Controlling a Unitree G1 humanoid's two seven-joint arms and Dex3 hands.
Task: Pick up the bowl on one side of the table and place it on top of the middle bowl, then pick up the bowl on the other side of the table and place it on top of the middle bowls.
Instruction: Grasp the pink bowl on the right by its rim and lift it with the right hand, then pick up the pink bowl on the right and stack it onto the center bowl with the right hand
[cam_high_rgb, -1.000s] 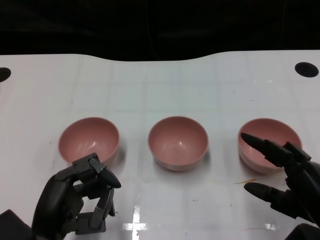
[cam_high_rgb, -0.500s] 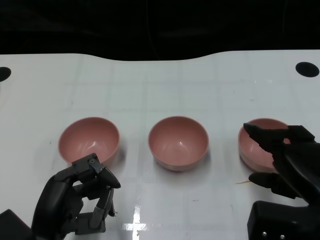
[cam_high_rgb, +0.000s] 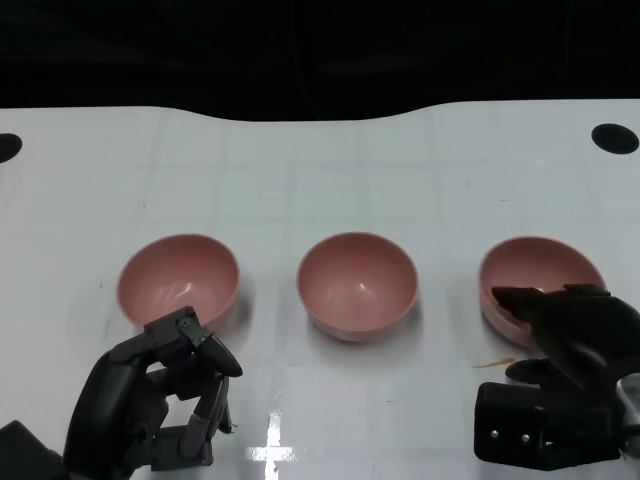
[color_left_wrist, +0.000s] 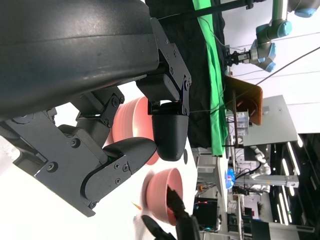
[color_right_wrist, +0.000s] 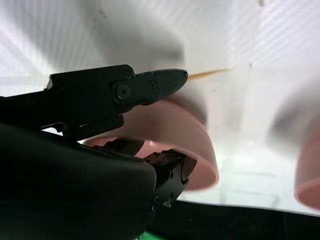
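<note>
**Right robot hand closes in on the right bowl**

Over the last second the right robot hand (cam_high_rgb: 565, 335) has turned and come down onto the near rim of the right bowl (cam_high_rgb: 540, 270); the wrist view shows a finger outside the wall and another inside, so a grasp is forming, though whether it grips I cannot tell. The bowl sits on the surface (cam_high_rgb: 320, 170), unlifted. The middle bowl (cam_high_rgb: 356, 283) and left bowl (cam_high_rgb: 178, 278) are unmoved. The left robot hand (cam_high_rgb: 160, 400) stays curled, empty. No writing is readable.
</note>
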